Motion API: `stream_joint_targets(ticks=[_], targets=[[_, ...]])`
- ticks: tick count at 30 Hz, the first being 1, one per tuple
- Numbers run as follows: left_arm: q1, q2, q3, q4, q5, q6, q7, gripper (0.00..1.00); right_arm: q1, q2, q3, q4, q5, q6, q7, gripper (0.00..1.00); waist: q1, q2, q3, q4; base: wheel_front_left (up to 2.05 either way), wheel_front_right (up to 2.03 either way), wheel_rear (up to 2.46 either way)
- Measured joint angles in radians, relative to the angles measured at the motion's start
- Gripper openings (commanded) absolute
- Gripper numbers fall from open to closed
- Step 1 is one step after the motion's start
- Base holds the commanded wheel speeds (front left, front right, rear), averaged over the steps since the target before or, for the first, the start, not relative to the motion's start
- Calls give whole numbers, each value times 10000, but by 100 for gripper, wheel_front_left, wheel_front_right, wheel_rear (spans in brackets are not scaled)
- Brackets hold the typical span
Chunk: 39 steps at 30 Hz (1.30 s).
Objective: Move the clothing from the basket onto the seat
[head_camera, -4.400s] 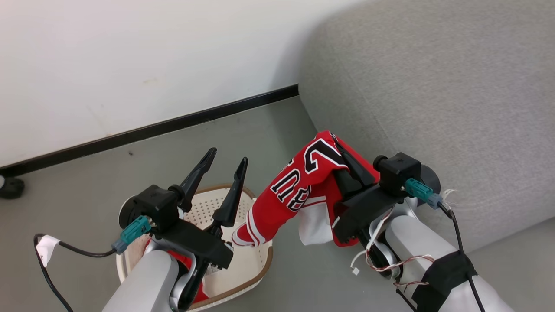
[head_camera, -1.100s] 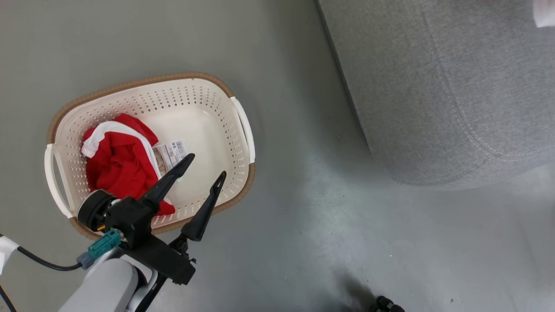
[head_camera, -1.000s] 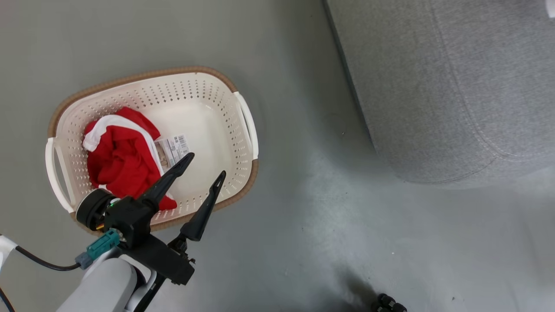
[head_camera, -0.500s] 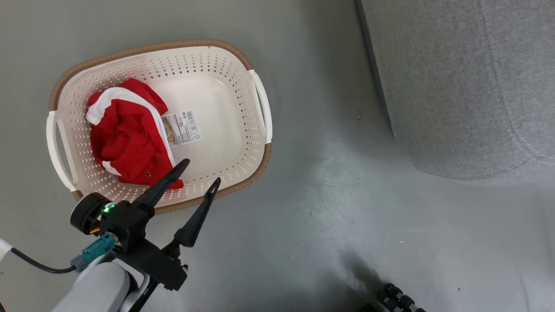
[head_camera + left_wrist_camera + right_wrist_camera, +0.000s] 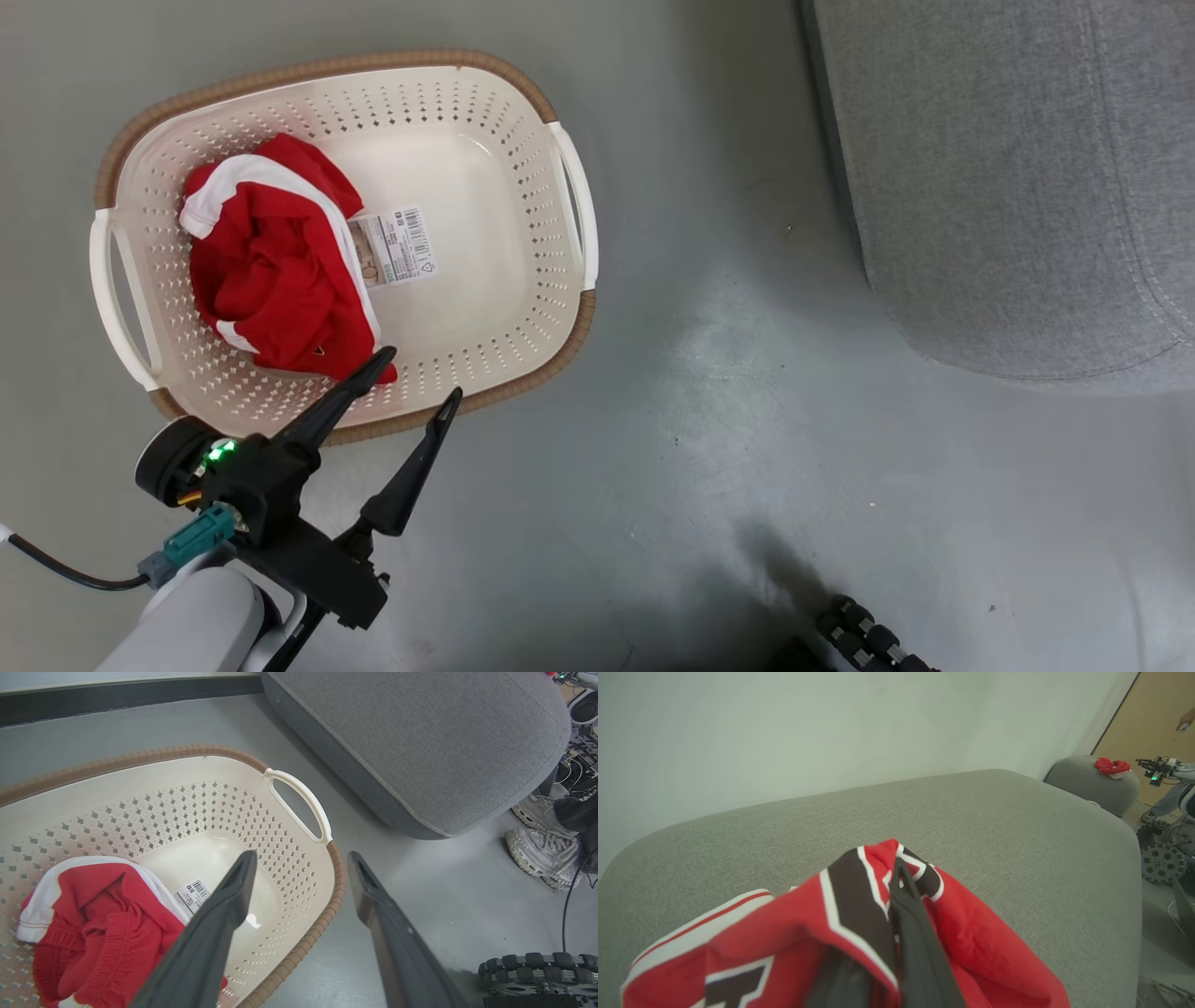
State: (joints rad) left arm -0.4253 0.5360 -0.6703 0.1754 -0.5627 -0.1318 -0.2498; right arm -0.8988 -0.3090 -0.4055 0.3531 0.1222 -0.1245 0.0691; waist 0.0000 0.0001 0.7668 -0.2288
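The cream basket (image 5: 523,140) (image 5: 299,882) stands on the grey floor. A crumpled red piece with white stripe trim (image 5: 275,275) (image 5: 98,924) lies in its left half beside a paper label (image 5: 397,247). My left gripper (image 5: 418,375) (image 5: 301,858) hovers open over the basket's near rim, with nothing between its fingers. My right gripper (image 5: 899,870) is shut on the red jersey (image 5: 840,933) with black-and-white lettering. It holds the jersey over the grey seat (image 5: 994,826). The seat's corner (image 5: 1008,187) (image 5: 420,742) lies right of the basket.
A wheeled robot base (image 5: 864,635) (image 5: 528,970) sits on the floor near the bottom right. A person's white shoes (image 5: 542,840) stand beside the seat. Farther off, another red garment (image 5: 1111,766) lies on a second grey cushion (image 5: 1092,786) near another robot (image 5: 1164,767).
The head camera has swung, so the basket sits higher and the seat farther right in the picture. My left gripper stays open near the basket's front rim.
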Motion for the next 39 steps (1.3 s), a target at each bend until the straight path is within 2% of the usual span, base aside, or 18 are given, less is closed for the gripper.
stream_joint_targets(ticks=[4,9,19,24,28,34,36,37,39], targets=[[-23,25,-50,-12,-56,0,0,100,-369,81,-79,203,314,0,-182,0,0,0,87,74,0,0,0],[-88,31,-130,-21,-67,0,0,100,-1149,-385,-339,119,297,0,-1080,0,0,0,254,202,0,0,0],[-88,52,-217,35,-84,0,0,100,-1737,4,-1862,876,-303,0,-2086,0,0,-1,377,368,0,0,0],[-88,48,-263,100,-163,0,0,100,-1735,311,-1469,1824,268,17,-1739,0,0,-3,370,410,0,0,0],[-100,29,-314,151,-171,0,0,100,-1733,767,-1089,2577,481,230,-1331,0,1,-2,354,451,0,0,0],[-252,-109,-353,303,-378,0,0,100,-1483,863,-882,2882,412,336,-1547,0,0,-2,223,531,0,0,0],[-248,-109,-345,376,-451,0,0,100,-1269,988,-780,2836,268,355,-1733,83,0,-2,136,551,0,0,0],[-245,-115,-345,412,-466,0,0,100,-1200,1028,-736,2853,236,378,-1793,100,0,-2,89,556,0,0,0],[-240,-178,-353,481,-466,0,0,100,-1125,1014,-690,2936,146,468,-1935,100,0,-2,-14,561,0,0,0]])
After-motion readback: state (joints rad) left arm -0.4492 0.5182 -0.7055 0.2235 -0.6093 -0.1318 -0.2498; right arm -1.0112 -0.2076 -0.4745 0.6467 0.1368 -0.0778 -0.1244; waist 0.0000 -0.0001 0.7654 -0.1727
